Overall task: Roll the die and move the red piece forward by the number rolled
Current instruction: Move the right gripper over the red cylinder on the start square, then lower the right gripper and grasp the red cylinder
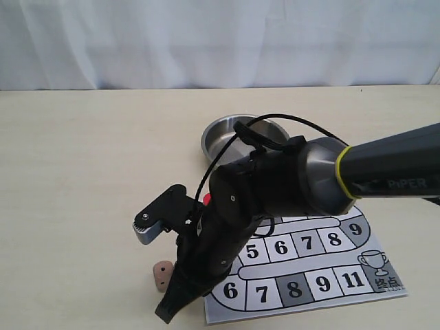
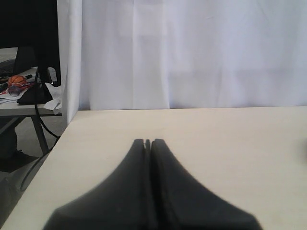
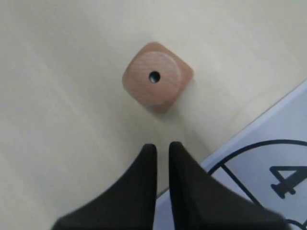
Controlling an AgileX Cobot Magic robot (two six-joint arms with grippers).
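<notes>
A: Pale wooden tabletop (image 1: 82, 179), then the white numbered paper game board (image 1: 309, 265) — near right.
B: Grippers?
A: Black right gripper (image 3: 162, 148) nearly closed, empty; left gripper (image 2: 148, 143) closed, empty.
B: Pieces?
A: Small red cylinder piece (image 1: 206, 199) peeks behind the arm; tan wooden die (image 3: 157, 76) lies left of the board — one dot up.

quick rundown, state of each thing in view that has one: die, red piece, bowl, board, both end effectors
die: lying on the bare table beside the board, one dot up, not held
red piece: mostly hidden behind the right arm, only a sliver shows
bowl: upright on the table, contents cannot be told
board: flat on the table, partly covered by the arm
left end effector: shut, empty
right end effector: nearly shut, narrow gap, empty, above the table next to the die
</notes>
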